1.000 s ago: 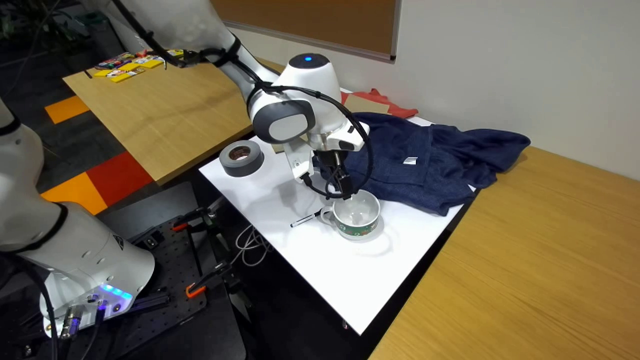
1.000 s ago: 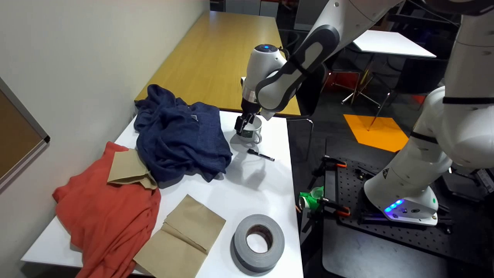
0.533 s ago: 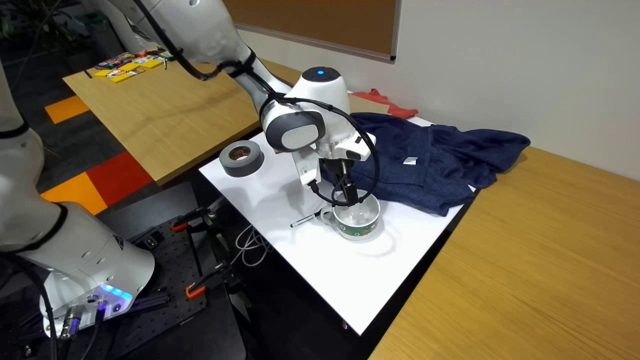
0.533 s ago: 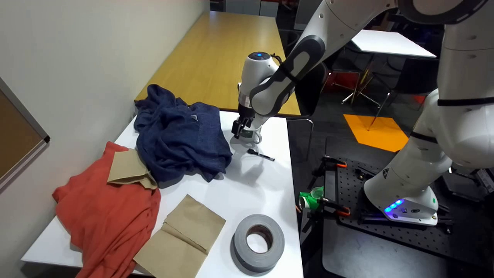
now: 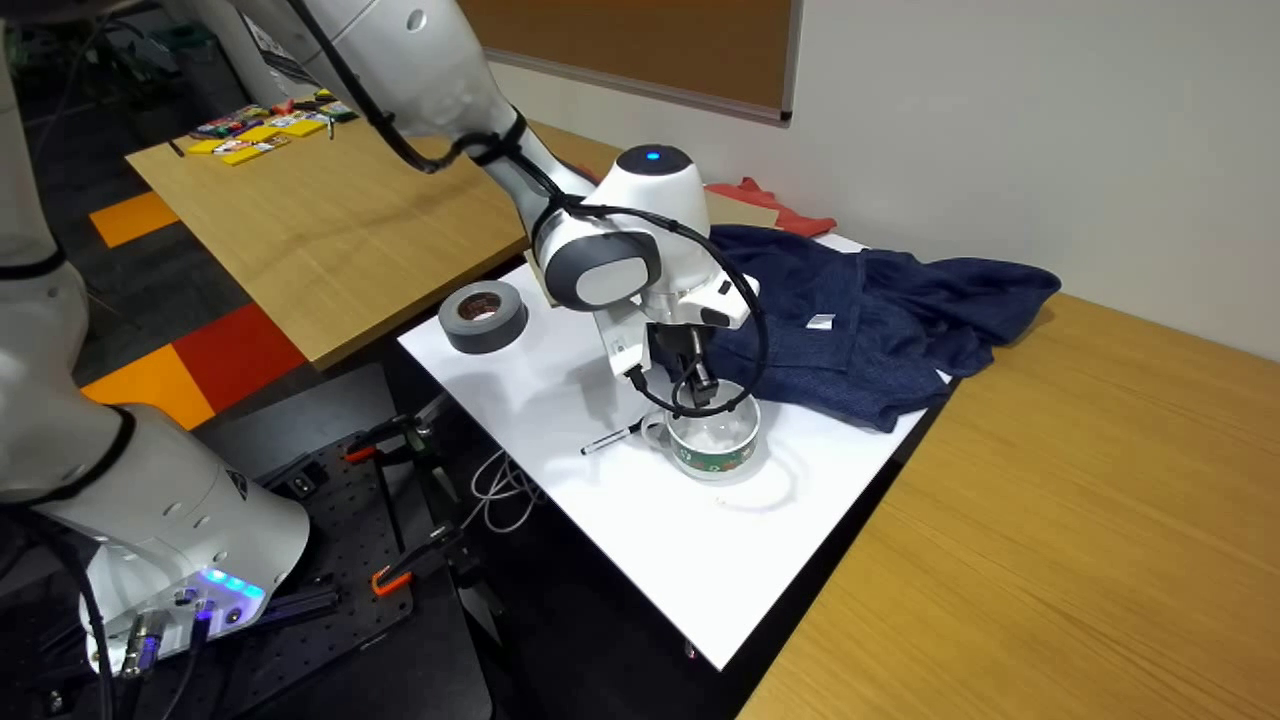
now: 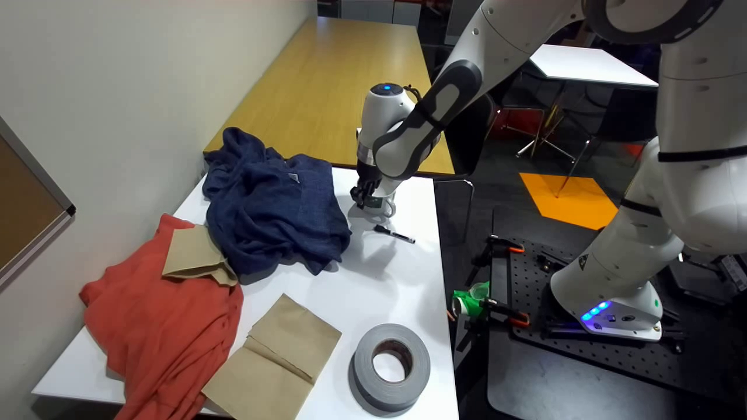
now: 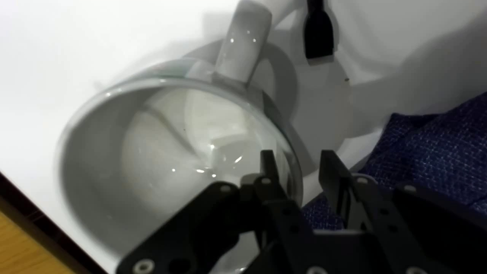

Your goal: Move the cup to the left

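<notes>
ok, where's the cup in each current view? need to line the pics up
In an exterior view: cup, slightly right of and below centre.
In an exterior view: cup, close to centre, partly hidden.
Wrist view: cup, large, filling much of the left and middle.
Shared landmark: the pen, whole in both exterior views; the wrist view shows only its black end, at the top, right of centre.

– How's the Panda arm (image 5: 425, 75) posed?
– Stretched out from its base (image 5: 195, 530), wrist (image 5: 665, 200) angled downward.
– And the Robotiq gripper (image 7: 298, 155)?
– Aimed downward, two black fingers (image 7: 270, 165) parted, a clear gap between them.
</notes>
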Robot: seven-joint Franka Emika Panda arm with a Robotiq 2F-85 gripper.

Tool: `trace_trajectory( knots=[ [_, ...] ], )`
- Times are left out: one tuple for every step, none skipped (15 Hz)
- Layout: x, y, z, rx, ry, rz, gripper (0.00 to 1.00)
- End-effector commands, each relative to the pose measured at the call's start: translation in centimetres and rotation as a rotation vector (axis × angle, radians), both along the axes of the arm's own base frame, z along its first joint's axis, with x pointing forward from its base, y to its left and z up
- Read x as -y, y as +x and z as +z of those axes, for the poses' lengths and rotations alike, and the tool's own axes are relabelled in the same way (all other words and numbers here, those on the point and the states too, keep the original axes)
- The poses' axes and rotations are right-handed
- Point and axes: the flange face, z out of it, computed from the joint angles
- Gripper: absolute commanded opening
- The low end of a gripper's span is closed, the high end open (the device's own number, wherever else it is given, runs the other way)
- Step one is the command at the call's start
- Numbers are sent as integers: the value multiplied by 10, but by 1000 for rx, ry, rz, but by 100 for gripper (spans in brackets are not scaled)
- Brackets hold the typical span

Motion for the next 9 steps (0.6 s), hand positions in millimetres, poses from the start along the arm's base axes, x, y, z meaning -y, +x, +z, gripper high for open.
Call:
trace_trajectory(
  knots=[
    [0, 7, 3, 4, 8, -31, 5],
    [1, 7, 3, 4, 7, -32, 0],
    [1, 7, 3, 4, 8, -33, 0],
    [2, 7, 3, 2, 10, -40, 0],
    [2, 7, 4, 1, 14, -47, 2],
    [2, 6, 6, 4, 17, -53, 2],
    [2, 5, 9, 11, 21, -52, 2],
    [2, 4, 12, 20, 25, -50, 2],
    [1, 3, 16, 27, 31, -46, 2]
  ],
)
